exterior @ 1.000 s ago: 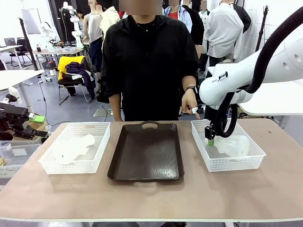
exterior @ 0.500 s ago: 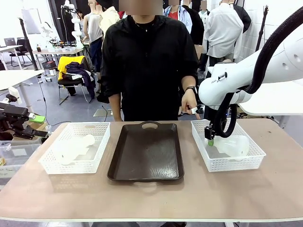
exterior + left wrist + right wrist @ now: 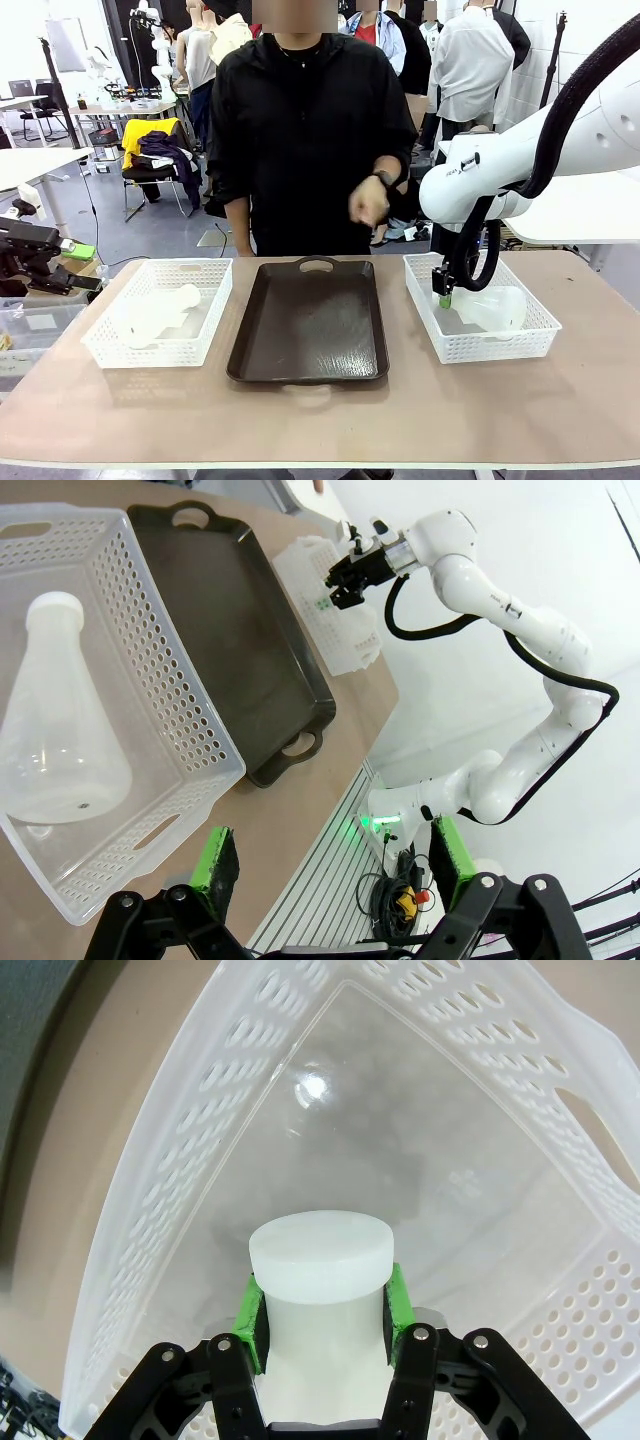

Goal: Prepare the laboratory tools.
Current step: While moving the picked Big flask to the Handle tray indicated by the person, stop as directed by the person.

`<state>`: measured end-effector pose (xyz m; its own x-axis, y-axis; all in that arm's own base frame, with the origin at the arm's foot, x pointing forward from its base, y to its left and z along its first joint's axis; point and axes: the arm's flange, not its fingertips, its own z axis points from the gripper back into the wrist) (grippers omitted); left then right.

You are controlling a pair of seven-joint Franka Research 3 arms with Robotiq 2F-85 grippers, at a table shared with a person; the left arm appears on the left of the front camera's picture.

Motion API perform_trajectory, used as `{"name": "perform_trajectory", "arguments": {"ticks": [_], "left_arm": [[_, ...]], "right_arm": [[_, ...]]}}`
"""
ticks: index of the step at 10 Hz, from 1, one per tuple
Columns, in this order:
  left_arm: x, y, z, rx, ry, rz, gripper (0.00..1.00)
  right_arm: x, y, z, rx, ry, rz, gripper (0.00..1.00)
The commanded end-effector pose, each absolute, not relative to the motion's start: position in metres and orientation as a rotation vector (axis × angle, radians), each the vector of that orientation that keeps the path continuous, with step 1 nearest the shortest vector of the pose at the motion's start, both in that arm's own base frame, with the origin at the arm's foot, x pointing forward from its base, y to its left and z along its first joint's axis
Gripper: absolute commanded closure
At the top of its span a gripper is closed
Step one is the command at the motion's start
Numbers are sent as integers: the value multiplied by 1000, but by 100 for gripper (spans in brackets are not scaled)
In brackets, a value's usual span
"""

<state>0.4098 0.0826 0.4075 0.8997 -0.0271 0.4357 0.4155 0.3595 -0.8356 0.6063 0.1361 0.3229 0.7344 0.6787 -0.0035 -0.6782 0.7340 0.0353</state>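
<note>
I count two frosted conical flasks, the left flask (image 3: 150,315) and the right flask (image 3: 492,308), and two white lattice baskets, the left basket (image 3: 150,355) and the right basket (image 3: 495,345), so one flask to each basket. There is a single dark brown tray (image 3: 310,330) and a single table (image 3: 320,420), with one person (image 3: 310,130) standing at it and one hand (image 3: 368,205) of theirs held up. Two robot grippers are about, the left gripper (image 3: 332,850) and the right gripper (image 3: 444,292), each with two fingers, which makes four green pads (image 3: 220,855) in all.

The right fingers (image 3: 252,1312) hide the flask (image 3: 320,1250) beyond its neck.
</note>
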Motion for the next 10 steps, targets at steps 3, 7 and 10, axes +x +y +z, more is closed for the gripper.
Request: {"name": "perform_trajectory", "arguments": {"ticks": [3,7,10], "left_arm": [[409,84,408,-1173,-381,-295,0],[409,84,408,-1173,-381,-295,0],[409,84,408,-1173,-381,-295,0]], "right_arm": [[607,138,324,9,12,735,100],[607,138,324,9,12,735,100],[607,138,324,9,12,735,100]]}}
